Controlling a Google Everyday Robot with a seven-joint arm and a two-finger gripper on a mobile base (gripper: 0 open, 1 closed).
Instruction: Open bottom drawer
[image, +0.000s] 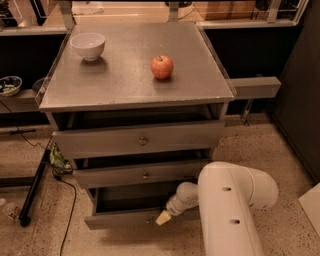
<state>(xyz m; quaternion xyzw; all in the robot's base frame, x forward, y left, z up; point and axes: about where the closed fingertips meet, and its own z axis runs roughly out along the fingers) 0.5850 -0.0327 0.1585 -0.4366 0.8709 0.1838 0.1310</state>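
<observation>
1. The grey cabinet (130, 95) stands on a speckled floor (270, 150), with three drawers stacked under its flat top.
2. On the top, a white bowl (88, 45) sits near the back left corner. A red apple (162, 67) sits right of the middle, well apart from the bowl.
3. The top drawer (100, 142) is the tallest and has a small round knob (143, 141) at its centre. The middle drawer (115, 177) below it is slimmer, also with a small centre knob.
4. The bottom drawer (117, 220) is the lowest of the three, close to the floor. It stands out from the cabinet, and a dark open gap shows behind its front.
5. The robot's white arm (232, 200) fills the lower right and reaches leftward towards the cabinet.
6. The gripper (163, 217) is at the upper edge of the bottom drawer's front, just right of centre. Its pale tip touches or nearly touches that front. From here I cannot tell whether it is open or closed, but it does not have hold of anything.
7. A grey ledge (255, 87) juts out from the cabinet's right side.
8. On the left, a small patterned bowl (9, 85) rests on a low shelf, and a black cable (67, 210) trails across the floor beside a black bar (34, 190).
</observation>
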